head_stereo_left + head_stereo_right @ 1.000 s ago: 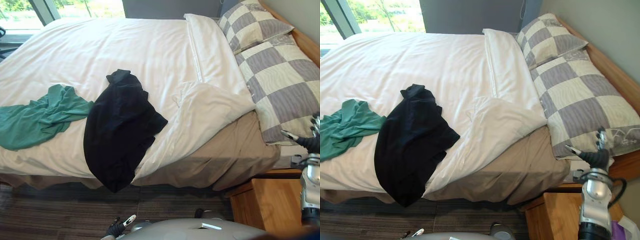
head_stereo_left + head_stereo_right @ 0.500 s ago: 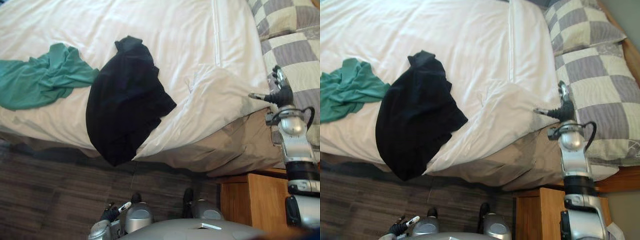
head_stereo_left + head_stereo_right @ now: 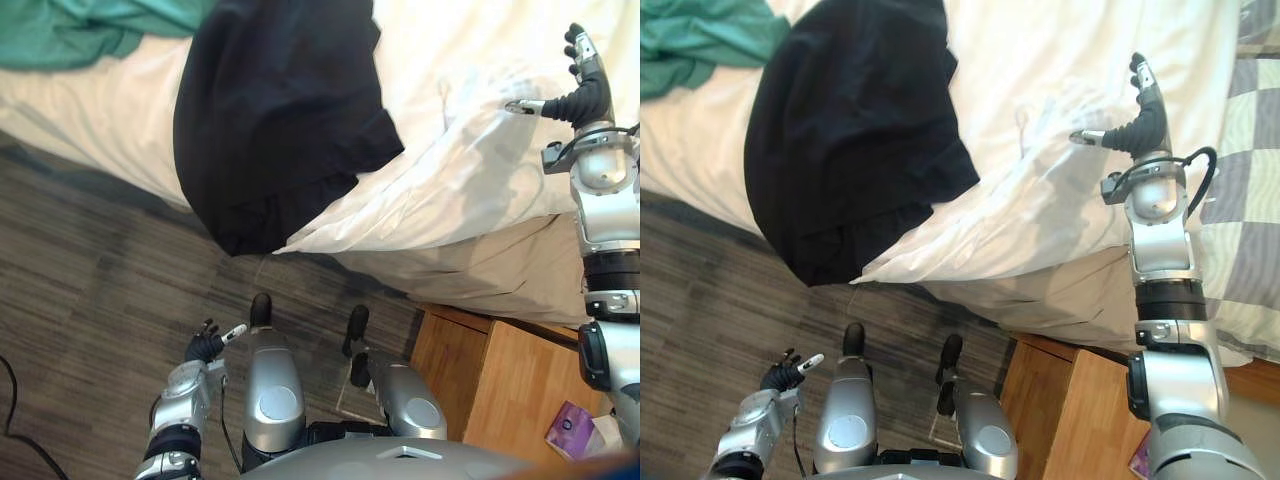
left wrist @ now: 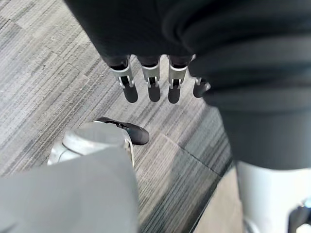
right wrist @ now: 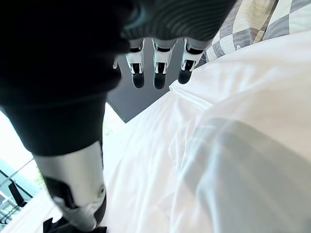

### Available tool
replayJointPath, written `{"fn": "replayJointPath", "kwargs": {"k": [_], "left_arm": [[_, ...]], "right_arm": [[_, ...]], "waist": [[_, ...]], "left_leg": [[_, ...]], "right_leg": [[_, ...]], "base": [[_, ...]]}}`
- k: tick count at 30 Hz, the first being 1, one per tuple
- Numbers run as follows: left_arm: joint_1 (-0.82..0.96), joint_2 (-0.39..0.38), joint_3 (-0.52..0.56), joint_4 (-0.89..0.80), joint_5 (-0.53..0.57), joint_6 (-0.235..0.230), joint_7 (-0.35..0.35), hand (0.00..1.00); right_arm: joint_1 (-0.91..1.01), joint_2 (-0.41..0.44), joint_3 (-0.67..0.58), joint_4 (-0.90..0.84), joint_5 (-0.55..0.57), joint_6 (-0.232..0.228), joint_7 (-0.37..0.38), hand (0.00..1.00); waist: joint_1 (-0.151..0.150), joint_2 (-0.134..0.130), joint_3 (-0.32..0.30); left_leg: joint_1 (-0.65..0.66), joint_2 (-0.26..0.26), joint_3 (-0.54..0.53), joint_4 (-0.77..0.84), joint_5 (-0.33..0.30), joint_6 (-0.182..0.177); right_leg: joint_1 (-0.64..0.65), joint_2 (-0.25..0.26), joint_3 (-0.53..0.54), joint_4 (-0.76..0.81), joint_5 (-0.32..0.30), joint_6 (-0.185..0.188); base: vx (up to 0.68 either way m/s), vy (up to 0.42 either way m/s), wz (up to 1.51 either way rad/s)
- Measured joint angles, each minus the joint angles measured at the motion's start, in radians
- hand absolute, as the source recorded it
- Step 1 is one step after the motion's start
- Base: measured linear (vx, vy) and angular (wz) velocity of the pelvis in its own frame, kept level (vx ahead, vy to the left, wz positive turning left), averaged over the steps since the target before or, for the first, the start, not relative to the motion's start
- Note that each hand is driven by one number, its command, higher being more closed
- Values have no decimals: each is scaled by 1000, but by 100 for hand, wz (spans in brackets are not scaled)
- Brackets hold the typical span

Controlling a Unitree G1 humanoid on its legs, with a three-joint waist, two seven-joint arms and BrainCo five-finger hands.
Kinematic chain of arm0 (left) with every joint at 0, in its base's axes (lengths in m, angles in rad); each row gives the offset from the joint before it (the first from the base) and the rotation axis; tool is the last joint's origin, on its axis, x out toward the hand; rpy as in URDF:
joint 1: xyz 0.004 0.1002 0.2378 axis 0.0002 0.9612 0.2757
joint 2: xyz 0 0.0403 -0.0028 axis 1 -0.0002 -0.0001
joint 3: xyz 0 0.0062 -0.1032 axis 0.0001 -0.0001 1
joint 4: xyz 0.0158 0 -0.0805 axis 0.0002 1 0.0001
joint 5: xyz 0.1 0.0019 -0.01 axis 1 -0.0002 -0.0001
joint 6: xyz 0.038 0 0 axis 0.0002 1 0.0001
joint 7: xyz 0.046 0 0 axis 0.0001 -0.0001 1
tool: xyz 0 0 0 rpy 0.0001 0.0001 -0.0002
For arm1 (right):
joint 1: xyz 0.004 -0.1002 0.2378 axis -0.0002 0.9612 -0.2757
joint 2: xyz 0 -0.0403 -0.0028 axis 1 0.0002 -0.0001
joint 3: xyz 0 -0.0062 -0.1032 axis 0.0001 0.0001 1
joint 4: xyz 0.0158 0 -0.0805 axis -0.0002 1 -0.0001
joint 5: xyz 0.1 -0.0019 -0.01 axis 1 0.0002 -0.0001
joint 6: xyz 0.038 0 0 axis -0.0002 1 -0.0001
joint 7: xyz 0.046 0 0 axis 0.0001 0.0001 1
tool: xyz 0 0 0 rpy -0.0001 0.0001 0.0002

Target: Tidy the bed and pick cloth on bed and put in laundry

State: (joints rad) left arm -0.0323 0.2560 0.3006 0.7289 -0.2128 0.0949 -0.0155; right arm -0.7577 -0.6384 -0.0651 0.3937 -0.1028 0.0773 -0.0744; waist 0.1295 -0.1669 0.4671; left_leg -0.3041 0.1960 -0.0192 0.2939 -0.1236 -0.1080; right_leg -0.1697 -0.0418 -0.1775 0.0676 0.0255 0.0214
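Over the turned-back corner of the white duvet (image 3: 470,170), we find the right hand (image 3: 1137,125) with fingers straight and thumb spread sideways. It holds nothing, and we cannot tell whether it touches the duvet. The left hand (image 3: 205,345) hangs low above the carpet (image 3: 80,260), fingers relaxed and empty. We count two loose cloths on the duvet: one black garment (image 3: 280,110) draped over its near edge, and one green cloth (image 3: 90,25) just beside it.

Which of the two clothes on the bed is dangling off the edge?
The black cloth: its lower end droops past the white duvet toward the floor. The green cloth lies up on top.
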Motion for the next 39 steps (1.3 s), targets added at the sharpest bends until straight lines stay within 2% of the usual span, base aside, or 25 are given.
{"fn": "replayJointPath", "kwargs": {"k": [3, 5, 7, 9, 10, 13, 18, 23, 27, 31, 33, 34, 36, 37, 38, 39], "left_arm": [[-26, 13, 15, 1, -7, 4, 0, 0], [-44, 5, 15, 2, -11, 3, -1, 0], [-70, -13, 15, 3, -15, 1, -1, 0], [-113, -43, 13, 1, -37, -19, -1, 0], [-122, -47, 13, 0, -41, -25, -1, 0], [-185, -47, 13, 0, -41, -26, 2, 0], [-218, -46, 31, 0, -30, -22, 26, 0], [-213, -50, 57, 0, -32, -22, 30, 0], [-198, -68, 53, -1, -32, -22, 43, 0], [-131, -102, 15, -45, -32, -11, 47, 0], [-108, -117, 8, -50, -32, -7, 52, 0], [-100, -121, 2, -50, -32, -2, 56, 0], [-49, -129, -22, -46, -31, 12, 63, 0], [-33, -130, -26, -44, -31, 14, 65, 0], [5, -134, -31, -36, -30, 23, 65, 0], [22, -135, -33, -35, -26, 25, 65, 0]], "right_arm": [[-62, -16, 1, 52, 0, 38, 2, 0], [-80, -28, 2, 64, 0, 55, 10, 0], [-68, -42, 2, 55, -5, 70, 29, 0], [-27, -38, -2, 32, -23, 87, 33, 0], [-15, -31, -3, 21, -26, 93, 32, 100], [20, 19, -53, -28, -42, 102, 28, 100], [13, 34, -111, -23, -44, 99, 45, 100], [35, 63, -126, -2, 6, 39, 47, 100], [137, 174, -146, -10, 87, -29, 3, 100], [340, 315, -157, -84, 117, -68, -21, 100], [421, 357, -158, -102, 128, -82, -42, 100], [444, 369, -158, -102, 133, -87, -52, 0], [536, 423, -159, -92, 176, -96, -108, 0], [560, 436, -159, -90, 182, -97, -120, 0], [607, 466, -159, -72, 197, -109, -138, 0], [622, 476, -159, -55, 200, -121, -141, 0]], "waist": [[0, 2, 1], [4, 13, 8], [14, 34, 22], [29, 58, 37], [30, 59, 38], [34, 58, 39], [47, 53, 41], [50, 49, 38], [50, 41, 33], [48, -1, 1], [43, -13, -14], [39, -14, -18], [17, -29, -77], [11, -31, -94], [-12, -30, -124], [-18, -28, -137]], "left_leg": [[-84, -2, -16, 52, -10, 9], [-139, 0, -18, 104, -28, 15], [-207, 7, -16, 187, -65, 22], [-307, 24, -29, 319, -115, 24], [-334, 27, -35, 349, -125, 24], [-474, 47, -74, 520, -186, 21], [-531, 62, -86, 604, -215, 19], [-511, 79, -80, 606, -216, 15], [-419, 108, -59, 553, -210, 5], [-247, 119, 24, 422, -189, 4], [-171, 117, 62, 365, -178, 4], [-145, 115, 70, 348, -175, 4], [-58, 94, 114, 256, -151, 5], [-35, 88, 125, 229, -144, 6], [29, 72, 146, 174, -128, 7], [50, 66, 153, 157, -124, 5]], "right_leg": [[-60, 0, 0, 13, 15, -3], [-106, 0, 2, 43, 7, -5], [-173, -4, 7, 128, -42, 2], [-288, -3, 14, 289, -106, 4], [-316, -2, 14, 324, -121, 5], [-453, 5, 5, 511, -194, 4], [-523, 3, 9, 620, -236, 2], [-515, 7, 11, 626, -238, -1], [-421, 35, 22, 540, -210, -1], [-277, 43, 62, 400, -166, 13], [-212, 43, 83, 332, -142, 19], [-187, 43, 88, 309, -134, 22], [-110, 37, 116, 201, -96, 30], [-88, 35, 122, 171, -84, 30], [-28, 29, 137, 105, -64, 34], [-12, 23, 138, 89, -58, 34]], "base": [[-101, 71, 6], [-109, 52, -7], [-118, 53, -17], [-134, 66, -21], [-119, 64, -11], [-66, 23, -9], [-56, -30, -5], [-22, -36, -8], [46, -19, -16], [129, 4, -22], [131, 15, -22], [134, 40, -21], [151, 64, -16], [194, 52, -12], [160, 32, -10], [164, 40, -12]]}}
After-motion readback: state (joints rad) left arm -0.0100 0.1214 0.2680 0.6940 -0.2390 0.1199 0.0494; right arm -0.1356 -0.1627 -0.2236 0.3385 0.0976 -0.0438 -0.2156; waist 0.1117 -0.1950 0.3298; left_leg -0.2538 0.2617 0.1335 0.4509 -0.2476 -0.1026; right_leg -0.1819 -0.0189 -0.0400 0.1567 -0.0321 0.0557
